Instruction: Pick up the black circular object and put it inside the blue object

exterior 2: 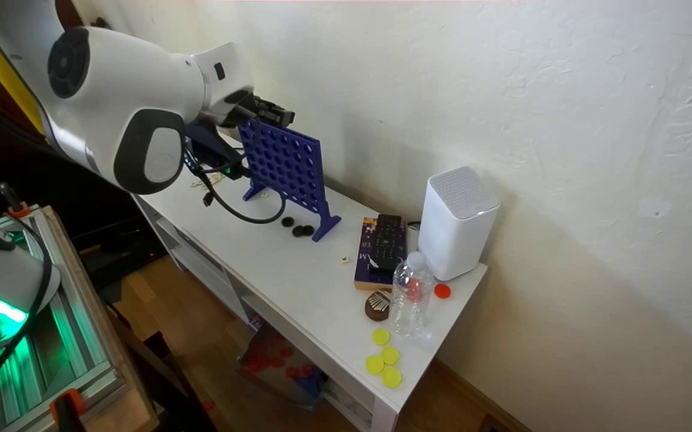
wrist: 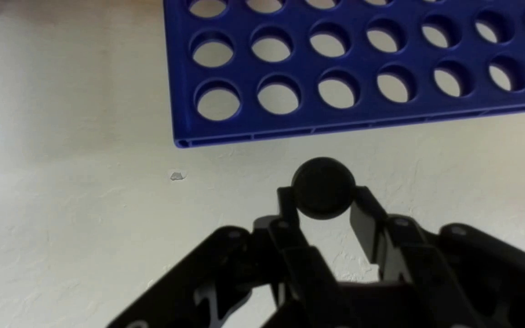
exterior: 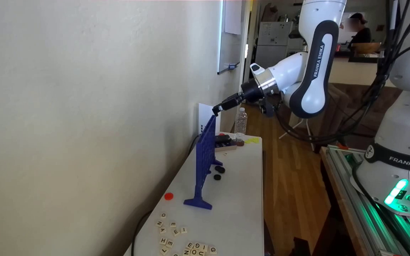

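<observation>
blue rack (wrist: 363, 61): cut off top/right, wrist view | person's face (exterior: 352, 25): blurred | robot base (exterior: 386, 177): cut off, both exterior views

Your white, black-trimmed robot arm (exterior: 317, 71) hangs upper right in an exterior view, silver-ringed wrist (exterior: 267, 81) angled down-left, and your black two-fingered gripper (wrist: 325, 199) fills the wrist view's lower centre, fingers (wrist: 364, 228) clamped.

- Upright grid (wrist: 362, 61): deep blue, patterned with rows of round holes
- Held disc (wrist: 323, 187): plain black
- Claw (wrist: 326, 202): black
- Tabletop (exterior 2: 261, 258): plain white
- Arm (exterior: 313, 97): white, black panels
- Base light (exterior: 396, 192): bright green
- Letter tiles (exterior: 190, 245): cream, black lettering
- Four loose discs (exterior 2: 391, 377): yellow
- Tall box (exterior 2: 454, 240): white, pale grey top
</observation>
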